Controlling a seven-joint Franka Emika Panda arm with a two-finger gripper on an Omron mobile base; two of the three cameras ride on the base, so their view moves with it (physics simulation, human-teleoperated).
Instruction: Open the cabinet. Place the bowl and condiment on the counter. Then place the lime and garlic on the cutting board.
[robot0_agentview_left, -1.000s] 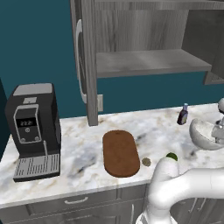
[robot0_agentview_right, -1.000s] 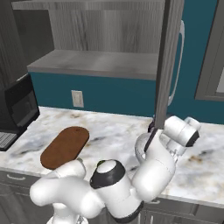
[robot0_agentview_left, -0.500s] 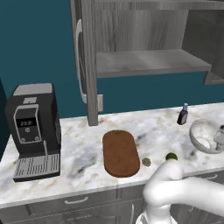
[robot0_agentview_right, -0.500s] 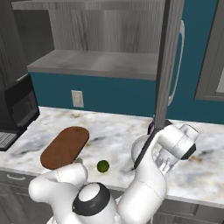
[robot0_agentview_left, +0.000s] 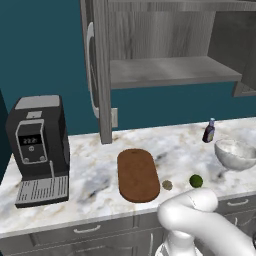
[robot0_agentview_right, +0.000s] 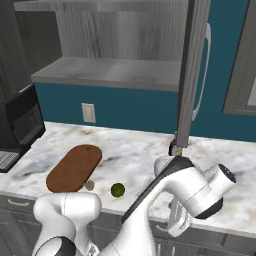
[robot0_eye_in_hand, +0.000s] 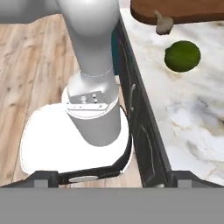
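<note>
— Where's the lime (robot0_agentview_left: 196, 180)?
— On the counter (robot0_agentview_left: 95, 180) near its front edge — just beside the garlic (robot0_agentview_left: 167, 185), off the cutting board (robot0_agentview_left: 137, 174).
— And the gripper (robot0_agentview_right: 176, 226)?
— Jaws spread, empty, hanging below the front edge. I'd lift clear first, then descend straight over the lime.

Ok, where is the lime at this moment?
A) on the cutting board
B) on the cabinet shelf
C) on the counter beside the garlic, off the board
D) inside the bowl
C: the lime lies on the bare counter next to the garlic, just off the cutting board.
</note>
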